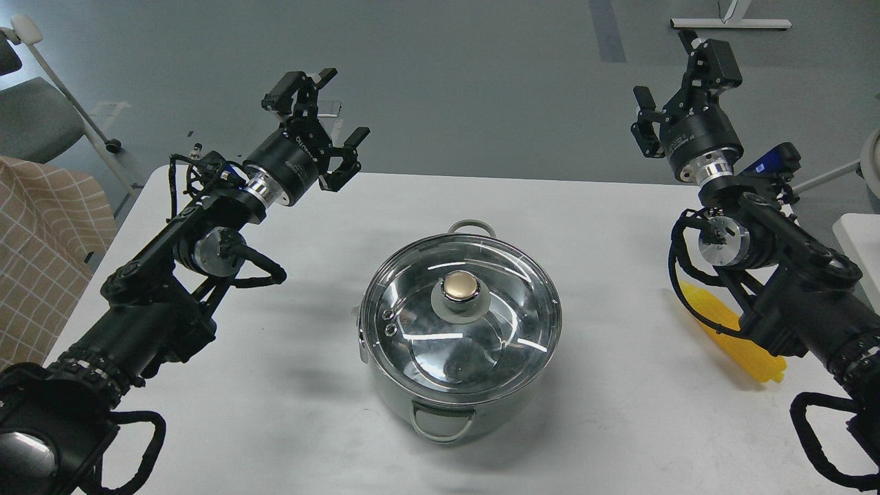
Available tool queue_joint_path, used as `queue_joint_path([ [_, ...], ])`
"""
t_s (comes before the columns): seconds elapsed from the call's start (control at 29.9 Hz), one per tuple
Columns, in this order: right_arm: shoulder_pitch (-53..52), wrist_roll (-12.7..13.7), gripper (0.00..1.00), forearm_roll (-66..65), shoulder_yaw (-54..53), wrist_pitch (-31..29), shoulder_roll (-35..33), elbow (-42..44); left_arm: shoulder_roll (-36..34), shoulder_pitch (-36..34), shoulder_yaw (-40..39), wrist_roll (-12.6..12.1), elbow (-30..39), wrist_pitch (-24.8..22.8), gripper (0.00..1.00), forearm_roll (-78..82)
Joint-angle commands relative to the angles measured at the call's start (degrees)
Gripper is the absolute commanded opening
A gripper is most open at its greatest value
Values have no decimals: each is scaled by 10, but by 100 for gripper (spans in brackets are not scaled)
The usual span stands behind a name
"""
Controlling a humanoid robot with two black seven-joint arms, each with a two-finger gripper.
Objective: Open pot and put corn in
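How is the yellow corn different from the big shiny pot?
The corn is bright yellow, long and pointed; the pot is silver and round. The corn is much smaller than the pot. The corn lies on its side at the right, partly hidden by the robot's right arm; the pot stands upright in the middle with its glass lid on. Both rest on the white table.

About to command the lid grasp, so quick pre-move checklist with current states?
1. Glass lid seated on the pot, gold knob unobstructed from above: ok.
2. Left gripper open, holding nothing: ok.
3. Right gripper open, holding nothing: ok.
4. Both grippers raised clear of the pot: ok.
5. Corn lying on the table right of the pot: ok, though the right arm hides part of it.
6. Pot contents through the lid: cannot tell, reflections.
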State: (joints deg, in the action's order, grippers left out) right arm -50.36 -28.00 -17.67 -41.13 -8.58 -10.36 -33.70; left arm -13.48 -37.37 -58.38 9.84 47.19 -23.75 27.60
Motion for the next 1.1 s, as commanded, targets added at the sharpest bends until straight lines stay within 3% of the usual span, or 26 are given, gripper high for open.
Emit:
queue_joint_path([
  [0.0,1,0,99,0,1,-2,2,-1,-1,0,-2,2,0,2,98,1],
  [0.3,6,0,99,-2,10,-15,3,-2,1,6,5,22,3,0,98,1],
  [0.43,6,0,99,-1,38,-21,-1,-2,2,7,11,52,-3,5,98,1],
  [0.7,6,0,99,-1,81,-22,10,-1,2,7,5,55,-14,19,98,-6],
  [0.94,6,0,99,-1,81,-21,19,4,-1,20,9,55,-14,87,98,-22],
  [1.07,6,0,99,-1,81,-21,18,4,-1,26,5,64,-14,85,98,-22],
])
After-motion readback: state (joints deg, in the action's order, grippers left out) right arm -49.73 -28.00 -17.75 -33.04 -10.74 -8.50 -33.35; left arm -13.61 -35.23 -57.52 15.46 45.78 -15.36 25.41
